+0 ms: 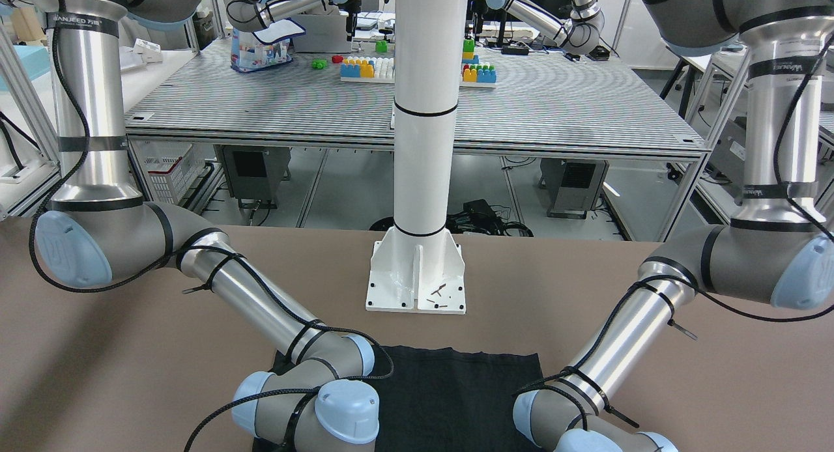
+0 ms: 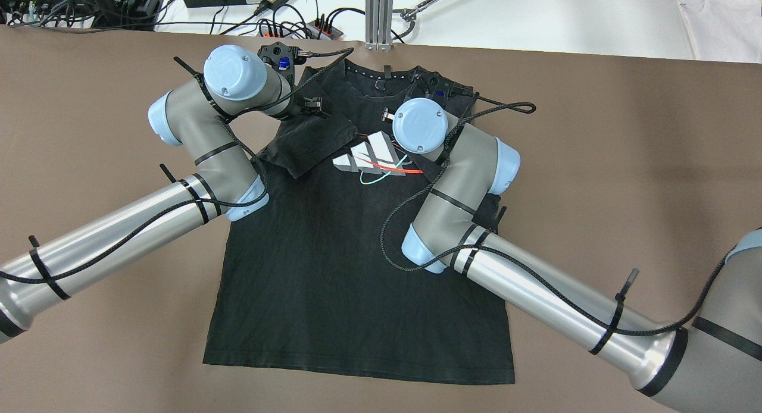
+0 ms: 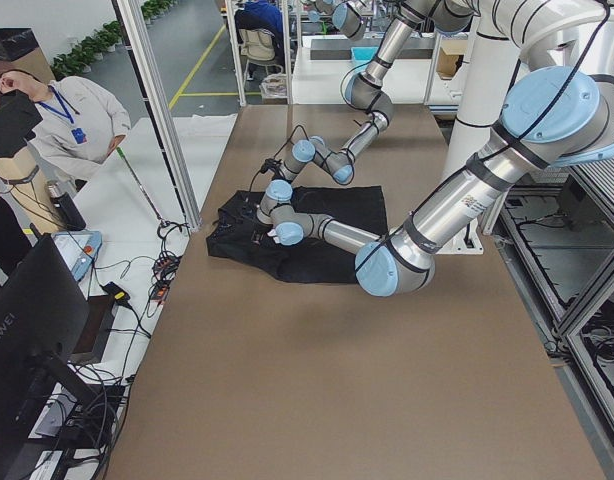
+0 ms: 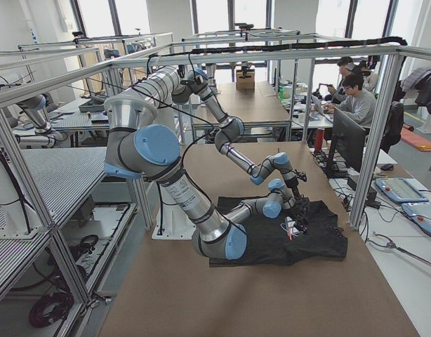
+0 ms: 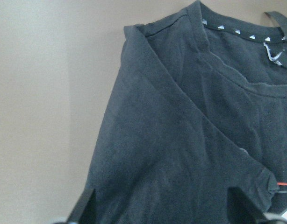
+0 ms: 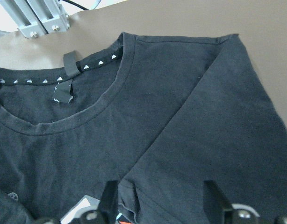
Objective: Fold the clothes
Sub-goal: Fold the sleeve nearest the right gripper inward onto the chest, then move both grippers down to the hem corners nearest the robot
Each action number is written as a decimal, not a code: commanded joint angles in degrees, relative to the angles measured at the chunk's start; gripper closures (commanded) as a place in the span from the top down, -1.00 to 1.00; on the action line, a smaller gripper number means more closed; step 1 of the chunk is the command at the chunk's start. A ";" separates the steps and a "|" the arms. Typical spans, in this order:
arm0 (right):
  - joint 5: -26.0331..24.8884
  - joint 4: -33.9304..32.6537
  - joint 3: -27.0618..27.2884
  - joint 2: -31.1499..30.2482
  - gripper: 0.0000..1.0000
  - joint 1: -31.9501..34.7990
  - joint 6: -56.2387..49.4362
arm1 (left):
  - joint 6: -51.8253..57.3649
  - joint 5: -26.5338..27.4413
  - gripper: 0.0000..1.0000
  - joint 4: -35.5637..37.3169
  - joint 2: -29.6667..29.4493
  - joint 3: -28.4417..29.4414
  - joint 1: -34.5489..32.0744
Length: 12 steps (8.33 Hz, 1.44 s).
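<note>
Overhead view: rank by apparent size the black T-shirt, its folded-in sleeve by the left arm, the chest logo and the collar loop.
1. Black T-shirt, by far largest.
2-3. Folded-in sleeve and chest logo: alike; the right arm hides part of the logo, so unranked.
4. Collar loop, smallest.

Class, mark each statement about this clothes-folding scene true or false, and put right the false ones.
1. The black T-shirt lies on the brown table with its collar at the end away from the robot. True.
2. Both sleeves are spread out flat to the sides. False: both are folded in over the chest.
3. The left gripper is shut on a sleeve. False: it is open, its fingers apart above the fabric, holding nothing.
4. A printed logo shows on the chest. True.
</note>
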 commanded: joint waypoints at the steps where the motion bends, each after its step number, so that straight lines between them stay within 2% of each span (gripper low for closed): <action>1: 0.28 0.04 11.51 -8.81 0.90 -0.41 -6.04 | -1.67 0.13 1.00 0.03 2.86 -6.06 0.45; 3: 0.28 0.22 23.28 -16.02 0.89 -3.73 -4.74 | -5.96 0.92 1.00 0.38 8.47 -14.65 1.93; 4: 0.28 0.22 27.16 -20.06 0.89 -6.97 -4.56 | -9.55 1.88 1.00 0.46 11.81 -18.61 3.34; 7: 0.37 0.65 39.99 -29.13 0.91 -13.21 0.95 | -22.29 10.56 1.00 0.38 23.41 -35.21 12.11; 9: -0.07 0.57 50.10 -36.76 0.90 -18.66 6.22 | -26.00 14.00 1.00 0.38 32.98 -45.50 17.74; 10: -0.33 0.57 52.14 -40.28 0.90 -20.43 13.82 | -28.72 15.50 1.00 0.38 38.42 -50.33 20.29; 12: -1.12 0.66 53.74 -45.12 0.89 -23.33 20.65 | -33.56 18.31 1.00 0.20 47.41 -58.25 25.91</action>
